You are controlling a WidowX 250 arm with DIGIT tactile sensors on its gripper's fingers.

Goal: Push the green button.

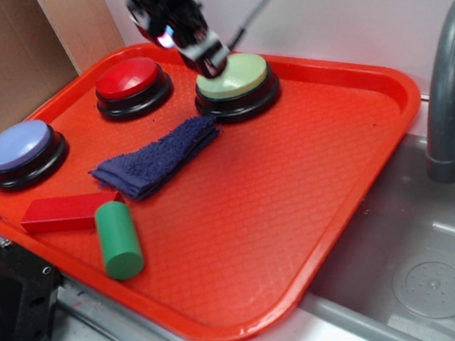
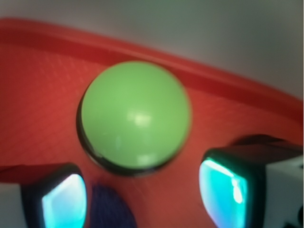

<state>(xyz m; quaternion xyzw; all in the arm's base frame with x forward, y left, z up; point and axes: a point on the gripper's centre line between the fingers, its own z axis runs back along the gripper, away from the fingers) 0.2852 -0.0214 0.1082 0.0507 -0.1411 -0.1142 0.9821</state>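
gripper (image 1: 210,60) | jaws apart; in the air above green button (image 1: 233,76)

My arm is black, a grey cable trailing off it; the hand (image 1: 210,57) has white-backed fingers (image 2: 64,202) with glowing teal pads

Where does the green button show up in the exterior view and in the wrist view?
Exterior: the green button sits at upper centre on the back of the red tray, just under the gripper.
Wrist: it fills the middle of the picture, above the two fingers.
Shared landmark: the blue cloth, seen at the bottom edge of the wrist view.
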